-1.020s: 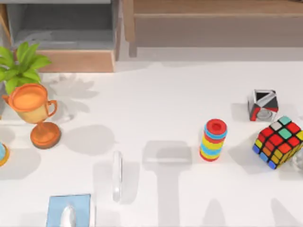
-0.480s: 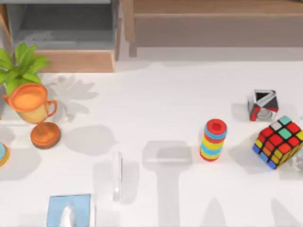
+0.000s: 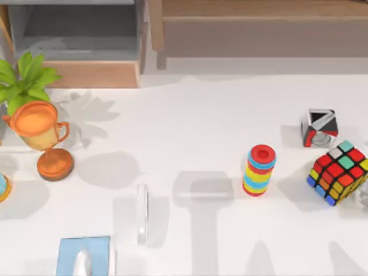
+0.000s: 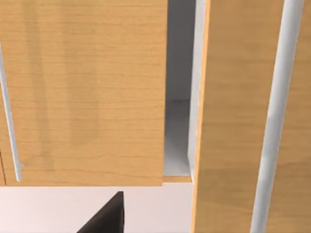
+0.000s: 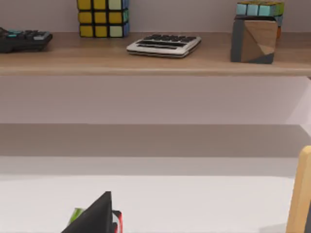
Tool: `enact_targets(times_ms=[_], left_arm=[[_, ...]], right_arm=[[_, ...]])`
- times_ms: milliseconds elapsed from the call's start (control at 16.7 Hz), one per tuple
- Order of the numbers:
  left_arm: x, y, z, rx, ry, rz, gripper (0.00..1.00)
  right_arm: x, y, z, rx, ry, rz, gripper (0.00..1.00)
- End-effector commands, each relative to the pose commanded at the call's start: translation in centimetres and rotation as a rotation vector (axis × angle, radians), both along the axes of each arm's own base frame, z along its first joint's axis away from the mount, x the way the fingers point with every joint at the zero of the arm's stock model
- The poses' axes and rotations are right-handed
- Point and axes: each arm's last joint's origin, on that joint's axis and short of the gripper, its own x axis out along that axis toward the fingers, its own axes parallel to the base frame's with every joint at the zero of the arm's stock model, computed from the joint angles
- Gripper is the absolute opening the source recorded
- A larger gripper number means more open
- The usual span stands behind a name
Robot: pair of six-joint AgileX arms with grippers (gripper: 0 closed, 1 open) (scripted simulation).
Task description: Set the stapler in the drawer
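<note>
Nothing has moved yet

The stapler (image 3: 142, 214) lies in the same spot on the counter (image 3: 190, 126), near the tissue box (image 3: 84, 256). The drawer (image 3: 80, 73) sits open, far off. Work hasn't begun. I can't tell how either arm's jaws stand.

I count one stapler (image 3: 142, 214), one drawer (image 3: 75, 40), one trophy (image 3: 41, 135), one ring stack (image 3: 259, 170) and two puzzle cubes (image 3: 338, 172).
</note>
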Motion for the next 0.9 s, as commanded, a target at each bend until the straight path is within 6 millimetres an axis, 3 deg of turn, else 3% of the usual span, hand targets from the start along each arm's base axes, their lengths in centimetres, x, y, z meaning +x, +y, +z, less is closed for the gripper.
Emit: enact_targets(times_ms=[300, 600, 900], left_arm=[[-0.1, 0.0, 0.0, 0.001, -0.001, -0.001, 1.00], [-1.9, 0.0, 0.0, 0.001, -0.001, -0.001, 1.00], [-1.8, 0.1, 0.1, -0.005, -0.002, 0.001, 1.00]], right_arm=[[0.0, 0.0, 0.0, 0.000, 0.000, 0.000, 1.00], [0.0, 0.0, 0.0, 0.000, 0.000, 0.000, 1.00], [0.0, 0.0, 0.0, 0.000, 0.000, 0.000, 1.00]])
